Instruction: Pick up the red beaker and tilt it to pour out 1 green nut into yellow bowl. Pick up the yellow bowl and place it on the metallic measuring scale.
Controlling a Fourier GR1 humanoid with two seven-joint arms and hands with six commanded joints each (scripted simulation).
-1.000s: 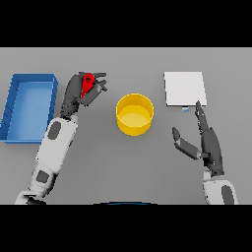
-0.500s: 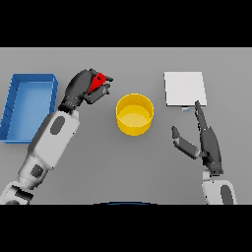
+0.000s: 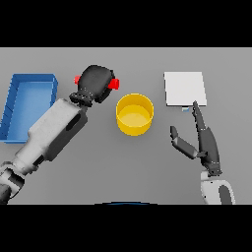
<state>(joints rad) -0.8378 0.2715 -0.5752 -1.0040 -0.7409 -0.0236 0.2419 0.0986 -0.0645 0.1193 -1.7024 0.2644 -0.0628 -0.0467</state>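
Note:
My left hand (image 3: 95,83) is curled round the red beaker (image 3: 113,84), holding it lifted and tipped sideways just left of the yellow bowl (image 3: 134,114). Only the beaker's two red ends stick out past the hand; its mouth end points toward the bowl. The bowl stands upright at the table's centre, and I see no nut inside it. The metallic measuring scale (image 3: 184,88) lies flat at the back right. My right hand (image 3: 204,140) rests open in front of the scale, fingers straight and pointing at its near edge.
A blue bin (image 3: 29,93) sits at the far left, behind my left forearm. A small light blue tab (image 3: 185,110) juts from the scale's front edge, just by my right fingertips.
My left arm has swung up and rightward with the beaker, bringing it closer to the bowl and tipping it further over. The right hand has held still.

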